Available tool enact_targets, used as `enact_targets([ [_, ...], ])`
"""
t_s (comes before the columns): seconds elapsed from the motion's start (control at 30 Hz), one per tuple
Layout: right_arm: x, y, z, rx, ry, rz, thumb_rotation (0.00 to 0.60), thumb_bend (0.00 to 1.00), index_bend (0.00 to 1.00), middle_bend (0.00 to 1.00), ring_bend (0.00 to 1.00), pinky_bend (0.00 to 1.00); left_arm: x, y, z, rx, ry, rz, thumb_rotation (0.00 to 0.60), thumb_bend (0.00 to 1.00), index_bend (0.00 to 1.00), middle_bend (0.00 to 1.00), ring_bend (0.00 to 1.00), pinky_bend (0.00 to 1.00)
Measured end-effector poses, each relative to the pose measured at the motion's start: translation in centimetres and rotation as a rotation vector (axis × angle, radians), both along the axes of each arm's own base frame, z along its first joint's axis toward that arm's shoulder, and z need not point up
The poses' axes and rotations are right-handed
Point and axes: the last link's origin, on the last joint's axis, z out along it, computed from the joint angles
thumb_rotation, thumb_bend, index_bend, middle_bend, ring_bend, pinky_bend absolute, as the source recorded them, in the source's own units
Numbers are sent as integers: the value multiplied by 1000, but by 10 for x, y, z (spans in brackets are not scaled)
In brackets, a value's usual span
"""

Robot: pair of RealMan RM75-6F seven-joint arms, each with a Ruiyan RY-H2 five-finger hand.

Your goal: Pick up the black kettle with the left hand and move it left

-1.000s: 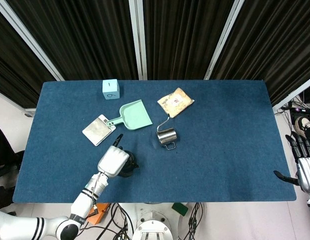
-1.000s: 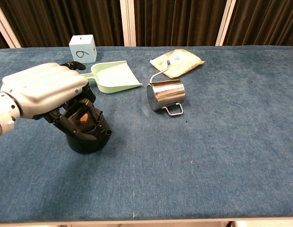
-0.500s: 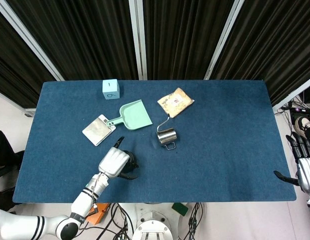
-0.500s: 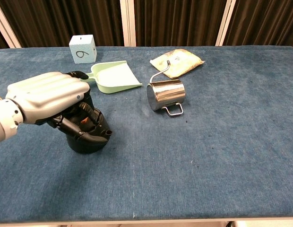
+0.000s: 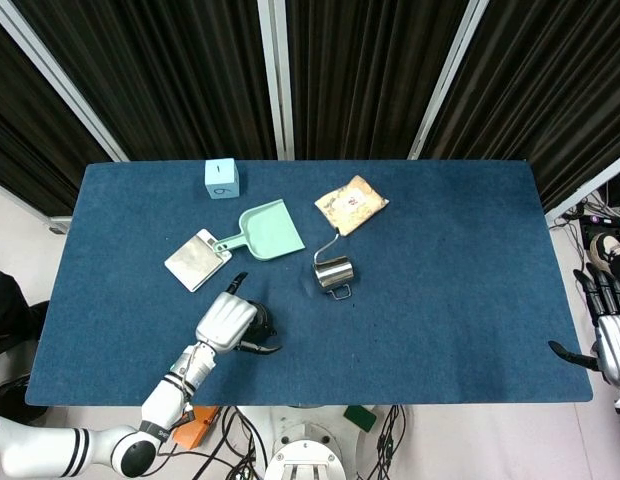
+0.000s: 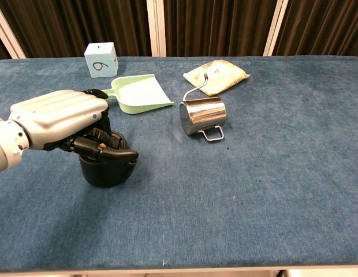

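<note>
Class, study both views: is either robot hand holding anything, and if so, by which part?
The left hand grips the black kettle from above, fingers curled over its top; the kettle rests on the table. The right hand holds nothing.

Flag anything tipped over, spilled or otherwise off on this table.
One thing: the steel pitcher lies on its side near the table's middle, its handle against the cloth. Nothing is spilled. The black kettle stands upright under the left hand.

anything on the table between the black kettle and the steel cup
No, only bare blue cloth lies between the black kettle and the steel cup, clearest in the chest view. The left hand sits on the kettle's top.
</note>
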Motion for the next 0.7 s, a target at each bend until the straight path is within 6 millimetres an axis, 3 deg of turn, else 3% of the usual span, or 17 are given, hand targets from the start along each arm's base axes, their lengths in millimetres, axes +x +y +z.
enact_targets([
  [0.13, -1, 0, 0, -3, -2, -1, 600, 80, 0, 19, 0, 0, -2, 3, 3, 13, 1, 9, 126, 75, 1000, 1000, 998, 100],
  [0.7, -4, 1, 2, -14, -16, 0, 600, 81, 0, 19, 0, 0, -5, 2, 21, 0, -1, 40, 131, 97, 1000, 1000, 1000, 171],
])
